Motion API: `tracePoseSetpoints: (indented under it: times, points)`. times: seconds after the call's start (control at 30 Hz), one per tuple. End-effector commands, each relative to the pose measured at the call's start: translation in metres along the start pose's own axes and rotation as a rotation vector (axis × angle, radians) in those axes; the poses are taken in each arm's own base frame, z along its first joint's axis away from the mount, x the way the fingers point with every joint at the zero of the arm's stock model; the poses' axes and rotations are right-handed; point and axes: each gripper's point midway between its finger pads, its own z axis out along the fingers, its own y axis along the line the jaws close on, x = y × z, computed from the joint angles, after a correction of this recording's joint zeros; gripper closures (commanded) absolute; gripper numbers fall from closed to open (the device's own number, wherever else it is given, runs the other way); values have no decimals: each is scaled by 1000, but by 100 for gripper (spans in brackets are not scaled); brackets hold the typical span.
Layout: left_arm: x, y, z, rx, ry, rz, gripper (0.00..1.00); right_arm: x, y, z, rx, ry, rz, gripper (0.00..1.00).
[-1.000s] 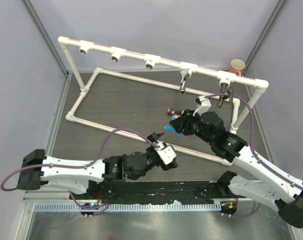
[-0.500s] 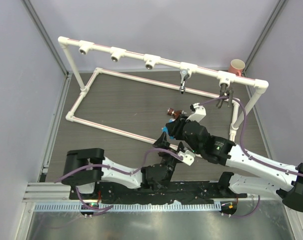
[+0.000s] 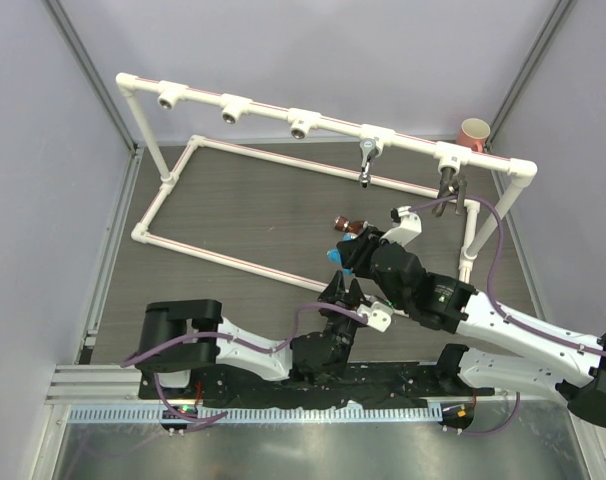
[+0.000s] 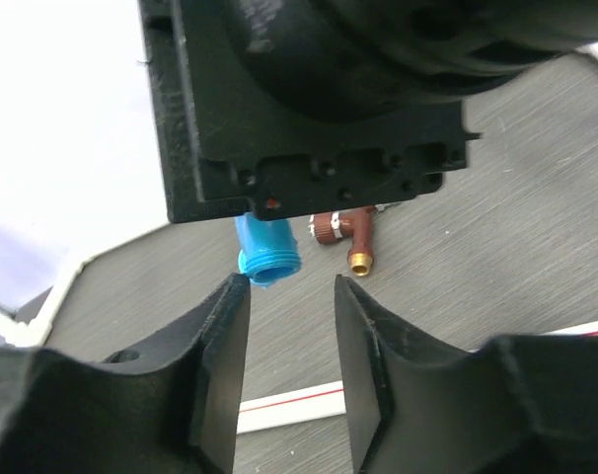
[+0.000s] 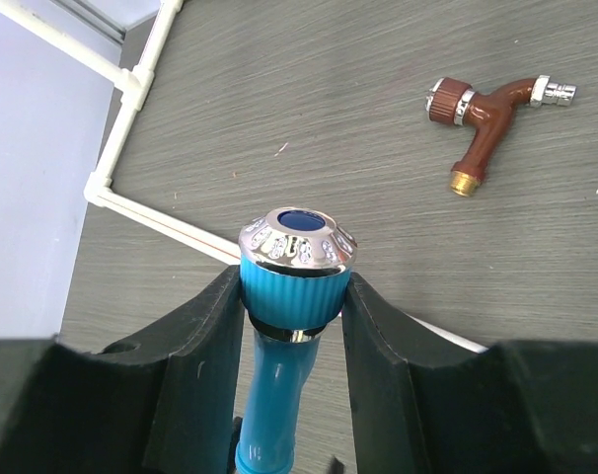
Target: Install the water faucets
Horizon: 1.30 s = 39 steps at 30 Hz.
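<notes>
My right gripper [image 5: 295, 281] is shut on the ribbed blue handle of the blue faucet [image 5: 284, 326], with its chrome cap toward the camera; in the top view it hangs over the mat's middle [image 3: 335, 257]. My left gripper [image 4: 291, 286] sits just under it with narrowed jaws and nothing between them. The faucet's blue threaded end [image 4: 267, 252] lies just beyond its left fingertip. A red-brown copper faucet [image 5: 486, 114] lies on the mat [image 3: 349, 225]. A silver faucet [image 3: 367, 160] and a dark grey one [image 3: 450, 185] hang from the white pipe rail.
The white pipe rail [image 3: 263, 105] runs across the back with three open tee sockets [image 3: 230, 113] on its left half. A white floor pipe [image 3: 233, 262] with a red stripe frames the mat. A pink cup [image 3: 474, 131] stands at the back right.
My left arm has swung in from the left to just below the right gripper, and its jaws have narrowed. The right gripper has stayed about where it was, the blue faucet still in it.
</notes>
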Motion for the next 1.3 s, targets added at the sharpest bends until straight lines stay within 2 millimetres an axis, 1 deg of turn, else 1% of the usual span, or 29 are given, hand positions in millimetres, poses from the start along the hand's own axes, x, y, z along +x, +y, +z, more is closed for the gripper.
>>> tracePoseSetpoints:
  times: [0.0,0.03,0.1,0.13,0.17,0.2,0.23,0.27,0.33,0.5,0.57,0.63,0.67,0.7,0.73,0.77,0.8,0.87,0.9,0.97,1.0,1.07,1.2,1.23,1.27]
  points:
    - [-25,45,7,-123,-43,-332,62,-20,22,-6,-57,-62,99,99]
    - [-23,47,6,-124,-42,-330,69,-19,23,-5,-58,-61,107,99]
    - [-24,54,6,-130,-44,-338,79,-18,25,-4,-64,-57,113,99]
    - [-22,56,6,-131,-43,-336,89,-16,25,-3,-62,-53,114,99]
    - [-24,62,5,-136,-46,-353,94,-18,27,-3,-64,-53,117,99]
    - [-25,63,5,-130,-53,-355,100,-17,29,-1,-65,-50,118,99]
    - [-21,65,4,-125,-55,-348,100,-15,31,1,-65,-44,116,99]
    - [-24,70,2,-124,-62,-369,100,-16,34,2,-68,-44,125,99]
    - [-20,75,0,-123,-62,-372,100,-13,37,5,-71,-38,131,99]
    - [-14,92,-8,-117,-61,-408,100,-18,44,7,-93,-66,176,99]
    - [-14,94,-9,-105,-60,-419,100,-23,46,7,-99,-83,188,99]
    - [-15,92,-11,-62,-61,-443,100,-25,45,8,-93,-96,190,99]
    - [-18,87,-11,-29,-69,-458,95,-28,46,8,-93,-104,193,99]
    - [-13,76,-12,10,-48,-473,73,-28,46,9,-88,-106,187,99]
    - [-18,78,-14,34,-56,-516,62,-28,46,9,-85,-106,182,99]
    - [-21,73,-15,76,-66,-533,53,-30,46,10,-77,-114,180,99]
    - [-16,67,-17,101,-49,-543,42,-29,46,12,-69,-110,172,99]
    - [-19,67,-20,130,-51,-554,37,-29,45,13,-58,-113,168,99]
    - [-17,61,-21,163,-40,-527,35,-28,45,14,-53,-112,164,99]
    - [-18,58,-23,195,-35,-541,34,-28,44,15,-45,-116,163,99]
    - [-17,52,-25,228,-29,-524,32,-28,44,15,-45,-115,161,99]
    - [-15,47,-26,248,-15,-517,30,-28,44,17,-37,-116,154,99]
    - [-13,44,-21,206,-5,-505,29,-27,48,21,-29,-109,145,99]
    - [-11,49,-19,163,4,-502,29,-29,51,21,-35,-109,147,99]
    - [-16,53,-15,131,-10,-501,29,-26,51,23,-29,-103,144,99]
